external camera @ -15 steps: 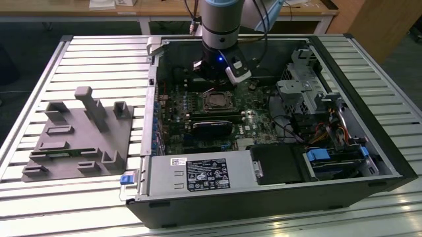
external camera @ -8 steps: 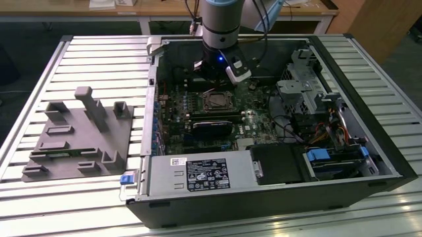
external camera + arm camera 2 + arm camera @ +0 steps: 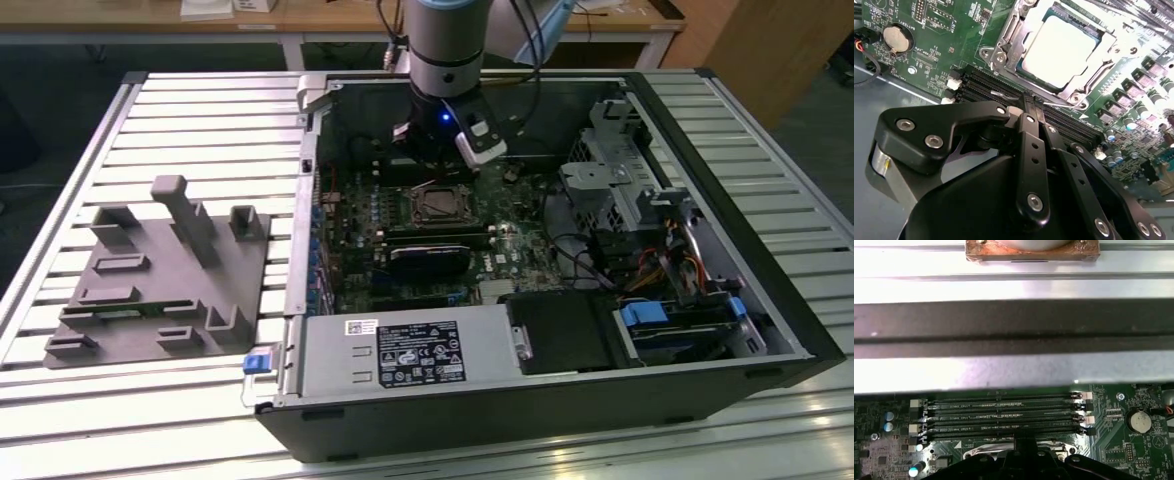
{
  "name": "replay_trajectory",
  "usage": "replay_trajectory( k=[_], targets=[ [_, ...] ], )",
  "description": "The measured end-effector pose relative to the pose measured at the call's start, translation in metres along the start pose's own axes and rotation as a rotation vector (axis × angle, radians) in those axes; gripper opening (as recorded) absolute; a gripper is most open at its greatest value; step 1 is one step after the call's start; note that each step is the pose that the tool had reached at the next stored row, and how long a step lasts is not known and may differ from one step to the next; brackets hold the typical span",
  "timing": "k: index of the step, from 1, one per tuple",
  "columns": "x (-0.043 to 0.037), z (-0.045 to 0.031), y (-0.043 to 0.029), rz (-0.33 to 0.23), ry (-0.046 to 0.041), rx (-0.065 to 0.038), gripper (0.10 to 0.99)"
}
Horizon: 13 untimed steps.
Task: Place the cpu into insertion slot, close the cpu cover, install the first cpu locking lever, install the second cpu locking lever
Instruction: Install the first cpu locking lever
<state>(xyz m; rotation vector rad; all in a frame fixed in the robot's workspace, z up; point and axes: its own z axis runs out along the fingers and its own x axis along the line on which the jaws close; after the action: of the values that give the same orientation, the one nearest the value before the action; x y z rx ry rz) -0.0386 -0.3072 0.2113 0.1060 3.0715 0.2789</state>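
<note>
one cpu (image 3: pixel 1061 47) lies within the cpu cover (image 3: pixel 1006 50) window, gripper (image 3: pixel 1030 100) near.

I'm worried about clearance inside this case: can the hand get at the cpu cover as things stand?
Probably yes: the hand hangs over the memory slots right beside the cpu cover, and nothing stands between them.

Your exterior view looks down from high and well back at the open computer case (image 3: pixel 534 425) on the slatted tabletop (image 3: pixel 200 110), with the arm (image 3: pixel 445 50) entering at the frame's upper centre. Your second wrist view rides close behind the gripper (image 3: pixel 1029 102), looking past it at the cpu (image 3: pixel 1061 47). Your first wrist view faces the memory slots (image 3: pixel 1004 415) from nearby. The 2 wrist views share those slots and the coin battery (image 3: pixel 1139 421).
</note>
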Motion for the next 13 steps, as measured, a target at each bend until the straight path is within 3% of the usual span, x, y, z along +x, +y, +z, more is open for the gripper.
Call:
replay_trajectory(
  k=[5, 9, 10, 13],
  targets=[
    [-0.0002, 0.0022, 0.0037, 0.008, -0.0023, 0.009, 0.106],
    [-0.0002, 0.0022, 0.0037, 0.009, -0.0025, 0.01, 0.106],
    [0.0001, 0.0023, 0.0036, 0.008, -0.0062, 0.01, 0.106],
    [0.003, 0.0033, 0.0032, 0.003, -0.0361, 0.009, 0.106]
  ],
)
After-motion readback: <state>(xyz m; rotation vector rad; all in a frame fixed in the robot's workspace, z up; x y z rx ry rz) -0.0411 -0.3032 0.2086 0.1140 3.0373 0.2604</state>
